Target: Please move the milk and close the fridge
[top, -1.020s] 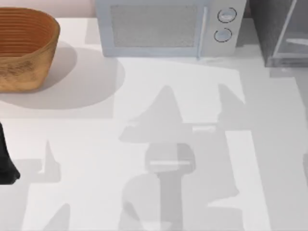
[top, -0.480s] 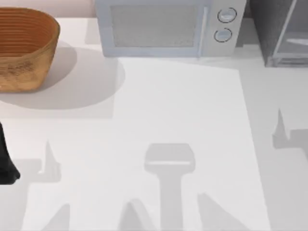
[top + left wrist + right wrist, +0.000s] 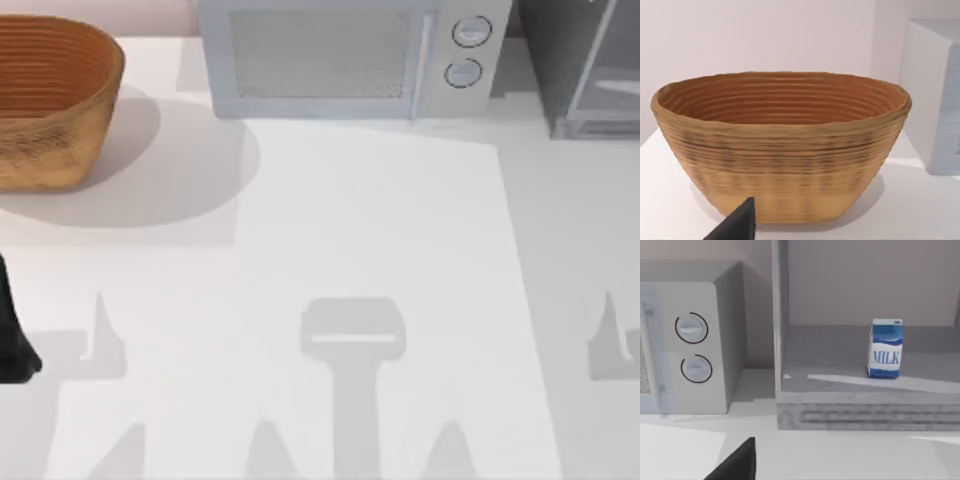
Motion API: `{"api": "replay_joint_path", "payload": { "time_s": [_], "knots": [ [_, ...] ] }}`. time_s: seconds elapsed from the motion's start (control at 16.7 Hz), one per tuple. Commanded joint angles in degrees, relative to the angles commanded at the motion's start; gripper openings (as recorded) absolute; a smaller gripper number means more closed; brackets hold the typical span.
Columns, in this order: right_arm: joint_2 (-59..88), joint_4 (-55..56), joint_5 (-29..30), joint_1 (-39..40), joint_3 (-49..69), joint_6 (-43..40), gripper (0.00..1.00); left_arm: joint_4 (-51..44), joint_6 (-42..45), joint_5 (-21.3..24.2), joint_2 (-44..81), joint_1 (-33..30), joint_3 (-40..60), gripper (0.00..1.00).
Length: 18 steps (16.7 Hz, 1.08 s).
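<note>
Standing upright inside the fridge [image 3: 850, 405], blue-topped milk [image 3: 885, 348].

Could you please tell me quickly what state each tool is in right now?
Left tool: cannot be told; it faces the woven brown basket.
Right tool: cannot be told; it faces the small blue-and-white milk carton.

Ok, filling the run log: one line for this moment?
milk: upright inside fridge | fridge: open | left arm: parked table's left edge
</note>
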Motion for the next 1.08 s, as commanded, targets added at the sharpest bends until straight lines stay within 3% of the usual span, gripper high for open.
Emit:
{"api": "replay_joint_path", "payload": {
  "time_s": [0.6, 0.84, 1.08],
  "knots": [
    [-3.71, -3.98, -0.03, 0.05, 2.91, -0.06, 1.00, 0.00, 0.00, 0.00, 0.00, 0.00, 0.00, 1.00],
    [-13.90, -17.32, -0.01, 0.09, 11.48, -0.45, 1.00, 0.00, 0.00, 0.00, 0.00, 0.00, 0.00, 1.00],
    [-26.41, -39.76, 0.16, 0.02, 21.71, -0.78, 1.00, 0.00, 0.00, 0.00, 0.00, 0.00, 0.00, 1.00]
  ]
}}
